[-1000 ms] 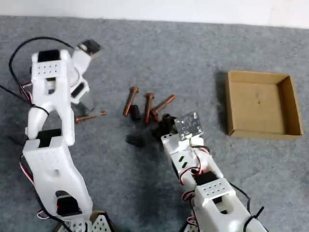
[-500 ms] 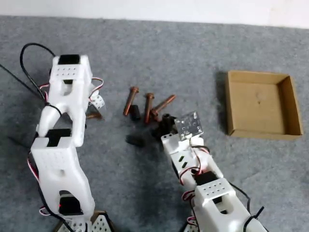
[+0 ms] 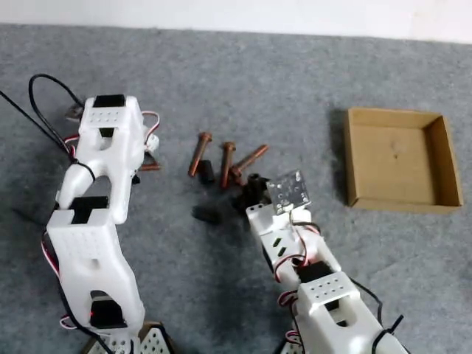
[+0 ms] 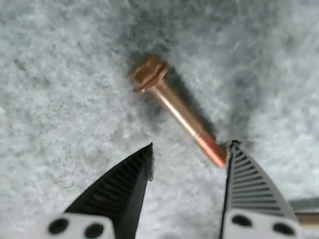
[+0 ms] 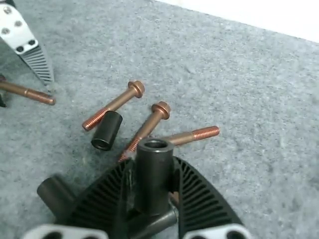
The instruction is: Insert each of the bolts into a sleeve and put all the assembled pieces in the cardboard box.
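Left pincer (image 4: 191, 149): released, its two black ribbed fingers (image 4: 124, 189) astride the threaded tip of the copper-coloured hex-flanged metal bolt (image 4: 174, 107). One finger touches the tip, the other stands apart.
Grasp, left wrist view: the step looks to be picking this bolt up. Move along the shank toward the head before closing (a pinch on the very tip would likely let it swivel).
Bolt's look: glossy, with a smooth shank and a threaded end, lying flat on the grey felt-like mat (image 4: 60, 74).
Right wrist view: the right pincer (image 5: 152, 167) is clenched on a black cylindrical metal sleeve (image 5: 152, 181), upright with its bore open upward. Holding it steady would give a good target.
Spare parts: three loose bolts (image 5: 114, 104) and a lying sleeve (image 5: 106, 130) sit just beyond it.
High view: the shallow brown cardboard box (image 3: 346, 158) sits well apart from the bolt cluster (image 3: 226, 164), with no assembled piece in it yet.
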Robot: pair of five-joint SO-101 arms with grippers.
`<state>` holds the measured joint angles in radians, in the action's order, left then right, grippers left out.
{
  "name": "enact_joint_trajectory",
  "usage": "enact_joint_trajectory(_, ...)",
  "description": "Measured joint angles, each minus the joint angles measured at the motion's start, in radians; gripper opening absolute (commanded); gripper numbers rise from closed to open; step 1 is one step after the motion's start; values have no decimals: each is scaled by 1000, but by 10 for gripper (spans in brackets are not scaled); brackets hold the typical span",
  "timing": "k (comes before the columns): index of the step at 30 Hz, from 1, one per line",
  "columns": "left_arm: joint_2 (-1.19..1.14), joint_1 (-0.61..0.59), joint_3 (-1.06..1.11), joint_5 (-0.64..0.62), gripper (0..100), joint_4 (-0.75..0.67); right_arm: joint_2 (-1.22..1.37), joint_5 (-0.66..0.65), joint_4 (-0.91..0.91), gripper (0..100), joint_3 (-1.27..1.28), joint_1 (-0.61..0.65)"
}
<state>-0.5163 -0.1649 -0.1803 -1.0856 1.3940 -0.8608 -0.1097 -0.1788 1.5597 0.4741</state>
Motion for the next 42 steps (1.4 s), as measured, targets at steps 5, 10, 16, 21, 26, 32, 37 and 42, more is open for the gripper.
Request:
enact_joint_trajectory(5,0,-12,0,-37,227,-15,0,0,0,5,0,0)
enact_joint_trajectory(10,0,-17,0,-31,226,-15,0,0,0,5,0,0)
enact_joint_trajectory(16,-32,-74,0,-49,225,-15,0,0,0,5,0,0)
enact_joint_trajectory(21,-103,-133,-5,-66,224,-68,0,0,0,5,0,0)
enact_joint_trajectory(26,-132,-141,-17,-72,224,-72,0,0,0,5,0,0)
enact_joint_trajectory(32,-137,-155,-20,-166,224,-72,0,0,0,5,0,0)
enact_joint_trajectory(37,-137,-163,-20,-212,224,-72,0,0,0,5,0,0)
enact_joint_trajectory(42,-137,-176,-20,-239,224,-72,0,0,0,5,0,0)
